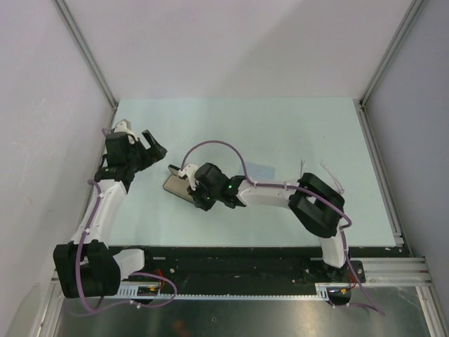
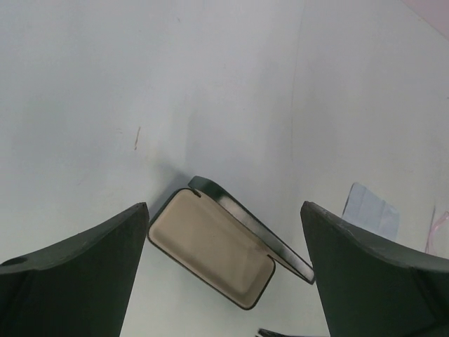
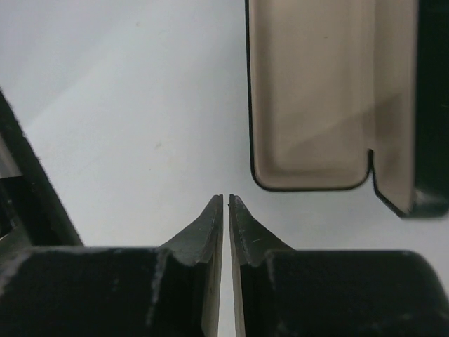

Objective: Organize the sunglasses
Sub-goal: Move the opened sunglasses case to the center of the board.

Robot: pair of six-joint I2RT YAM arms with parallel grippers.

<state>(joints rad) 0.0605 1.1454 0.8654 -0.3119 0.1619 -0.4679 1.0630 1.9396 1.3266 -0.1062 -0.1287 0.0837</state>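
My left gripper (image 2: 224, 208) hangs spread wide facing the open, beige-lined case (image 2: 210, 247), my right gripper (image 3: 226, 202) is pressed together on nothing just beside it, and the sunglasses (image 2: 440, 226) show only as a pink sliver beyond the blue cloth (image 2: 370, 208).

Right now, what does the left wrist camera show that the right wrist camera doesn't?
Only left wrist: the pale blue cloth right of the case, a pink sliver at the right edge, possibly the sunglasses, and the left gripper wide open. Only right wrist: a clear view of the right gripper, fingers shut on nothing, beside the case's corner, not touching it. Both: the open black case on the table, with the visible beige lining bare, and the right gripper's fingertips.
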